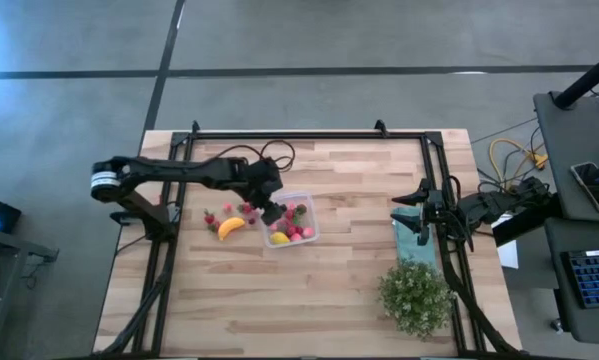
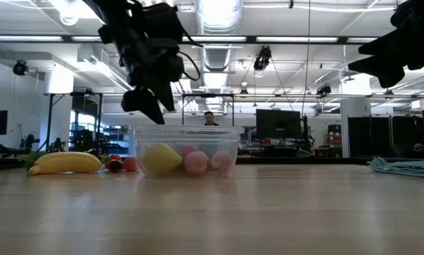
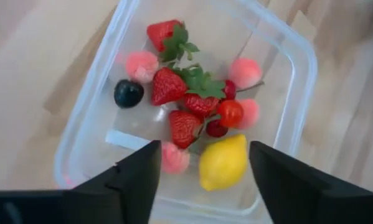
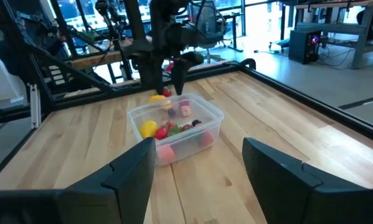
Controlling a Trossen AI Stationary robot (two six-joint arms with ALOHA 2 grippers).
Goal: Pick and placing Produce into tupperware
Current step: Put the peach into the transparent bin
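While the left arm stretches across the wooden table (image 1: 309, 290) from its left edge, the left gripper (image 1: 271, 212) hangs just above the near-left rim of the tupperware (image 1: 310, 232), its two dark fingers (image 3: 133, 177) spread apart with nothing between them. That box is clear, thin-walled plastic, roughly square with rounded corners, and sits a little left of the table's middle. Inside it lie glossy red strawberries (image 3: 168, 86) with green leafy caps, soft pink round pieces (image 3: 141, 63), a dark berry (image 3: 128, 93), a small red cherry-like ball (image 3: 230, 112) and a smooth yellow lemon (image 3: 223, 162) against the wall nearest the gripper. Just to the left of the tupperware, on bare wood, rest a curved yellow banana (image 1: 230, 227) and a few small red berries (image 1: 210, 218). To the right of the tupperware the planks stay open for a long stretch, up to the right gripper (image 1: 416, 212), which waits near the right edge with fingers wide and empty, above a flat teal cloth (image 1: 409, 240). A bushy green plant (image 1: 415, 297) stands near the table's front right corner, well apart from the tupperware.
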